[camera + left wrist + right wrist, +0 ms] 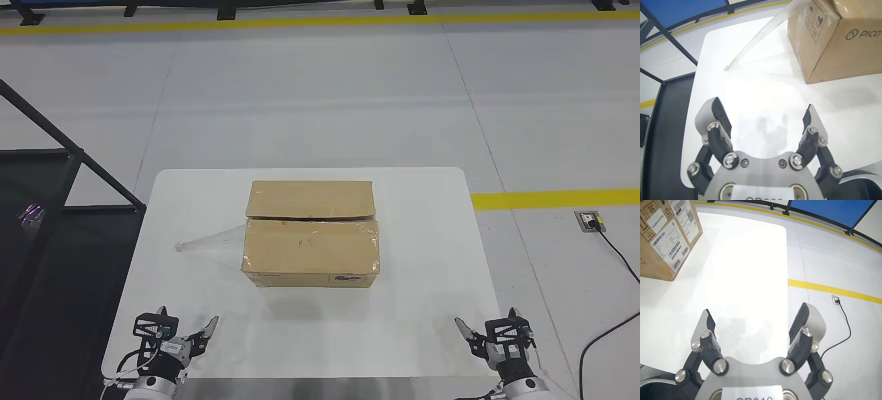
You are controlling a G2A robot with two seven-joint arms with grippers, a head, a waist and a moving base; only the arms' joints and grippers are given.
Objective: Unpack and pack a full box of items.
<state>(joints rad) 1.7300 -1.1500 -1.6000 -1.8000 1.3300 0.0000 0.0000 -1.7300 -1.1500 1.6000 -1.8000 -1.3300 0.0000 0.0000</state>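
Note:
A brown cardboard box [311, 234] stands near the middle of the white table [420, 300], its top flaps down with a narrow gap between them. A strip of clear tape [210, 240] trails off its left side onto the table. My left gripper [178, 330] hovers open over the table's near left corner, holding nothing; its wrist view shows the box [838, 41] and the tape strip [757, 39] ahead. My right gripper [495, 328] is open and holds nothing at the near right corner, with the box's labelled side [666, 239] farther off.
A black-framed rack [50, 230] stands against the table's left edge. On the floor to the right are a yellow line [555, 198], a wall-type socket [589, 221] and a black cable [620, 270].

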